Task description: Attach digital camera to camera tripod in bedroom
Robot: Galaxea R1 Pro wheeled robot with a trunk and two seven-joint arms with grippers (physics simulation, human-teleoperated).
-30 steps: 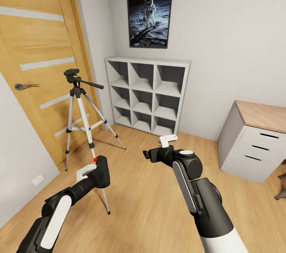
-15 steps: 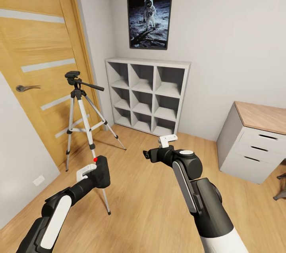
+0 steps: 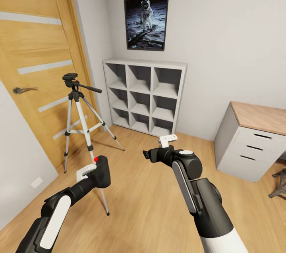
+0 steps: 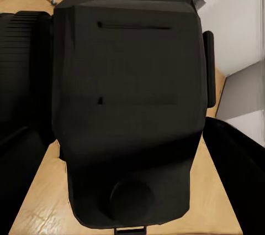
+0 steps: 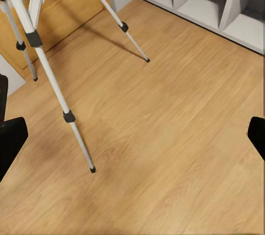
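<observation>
Matte-black digital camera is sitting pinched in the left pincer, low at 7 o'clock in the head view. Its mount, the camera tripod, is standing at 10 o'clock by the door, so carrying and attaching are remaining. The right pincer is hanging spread, empty. Against the earlier frame, the whole view is shifting slightly, arms unchanged.

Left gripper clamped, right gripper spread.
</observation>
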